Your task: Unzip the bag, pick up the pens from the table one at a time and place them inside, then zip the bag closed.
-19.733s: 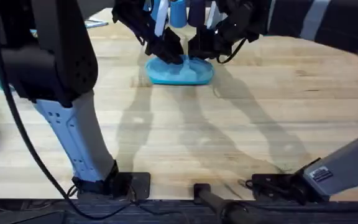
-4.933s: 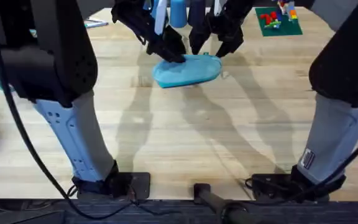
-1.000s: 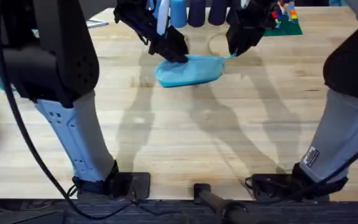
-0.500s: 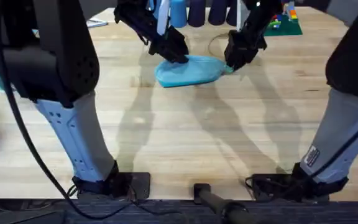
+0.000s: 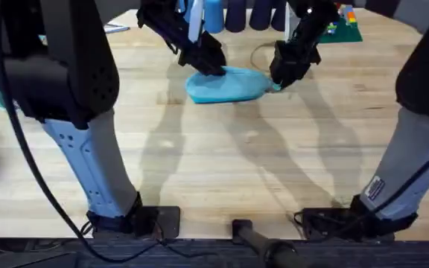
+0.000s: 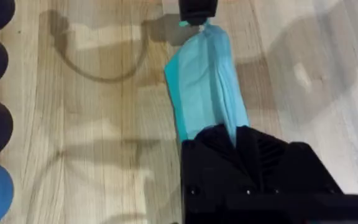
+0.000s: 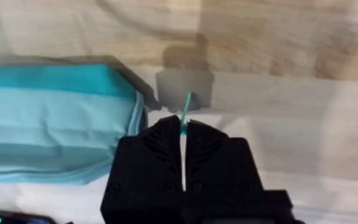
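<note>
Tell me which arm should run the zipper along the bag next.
Right. The right gripper is shut on the zipper pull at the bag's end, while the left gripper pins the opposite end, so it looks best kept as the anchor.

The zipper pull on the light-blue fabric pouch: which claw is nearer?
Right. The right claw pinches the zipper pull; the left claw grips the pouch's opposite end.

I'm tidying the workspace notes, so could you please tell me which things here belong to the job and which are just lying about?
Job:
bag
zipper pull
left claw
right claw
table

Lying about:
blue cylinders
toy bricks on a green plate
</note>
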Controlling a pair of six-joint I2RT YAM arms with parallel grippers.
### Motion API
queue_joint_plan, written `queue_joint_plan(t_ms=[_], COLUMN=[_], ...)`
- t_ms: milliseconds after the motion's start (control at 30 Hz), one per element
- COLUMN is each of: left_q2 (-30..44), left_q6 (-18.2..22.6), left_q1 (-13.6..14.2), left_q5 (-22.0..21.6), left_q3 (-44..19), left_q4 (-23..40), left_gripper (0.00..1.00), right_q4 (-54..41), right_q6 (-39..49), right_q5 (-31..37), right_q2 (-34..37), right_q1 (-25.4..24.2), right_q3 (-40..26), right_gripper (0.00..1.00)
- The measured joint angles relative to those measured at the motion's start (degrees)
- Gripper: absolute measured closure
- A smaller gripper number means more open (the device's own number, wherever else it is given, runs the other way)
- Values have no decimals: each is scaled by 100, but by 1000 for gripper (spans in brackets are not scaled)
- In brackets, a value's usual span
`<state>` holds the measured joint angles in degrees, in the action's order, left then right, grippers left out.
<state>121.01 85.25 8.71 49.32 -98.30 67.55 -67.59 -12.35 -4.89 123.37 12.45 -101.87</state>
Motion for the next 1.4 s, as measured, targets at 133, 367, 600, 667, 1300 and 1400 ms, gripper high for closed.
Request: queue_joint_plan(t_ms=[133, 367, 600, 667, 1300, 1400], left_q2=[0, 0, 0, 0, 0, 0], left_q6=[2, 0, 0, 0, -574, -844], left_q1=[-11, -22, -22, -22, -120, -122], left_q5=[-7, -4, -4, -4, -1007, -1415], left_q3=[0, 0, 0, 0, -296, -767], left_q4=[-4, -4, -4, -4, 796, 1204], left_gripper=[959, 959, 959, 959, 5, 4], right_q4=[-493, -1132, -1941, -2054, -2171, -2178], right_q6=[99, 191, 217, 234, 383, 385], right_q5=[171, 579, 948, 970, 982, 939], right_q2=[0, 2, -17, -44, -1072, -1150], right_q1=[-28, -127, -127, -127, -729, -881], right_q3=[-315, -1326, -2441, -2452, -2452, -2452], right_gripper=[595, 8, 5, 5, 3, 5])
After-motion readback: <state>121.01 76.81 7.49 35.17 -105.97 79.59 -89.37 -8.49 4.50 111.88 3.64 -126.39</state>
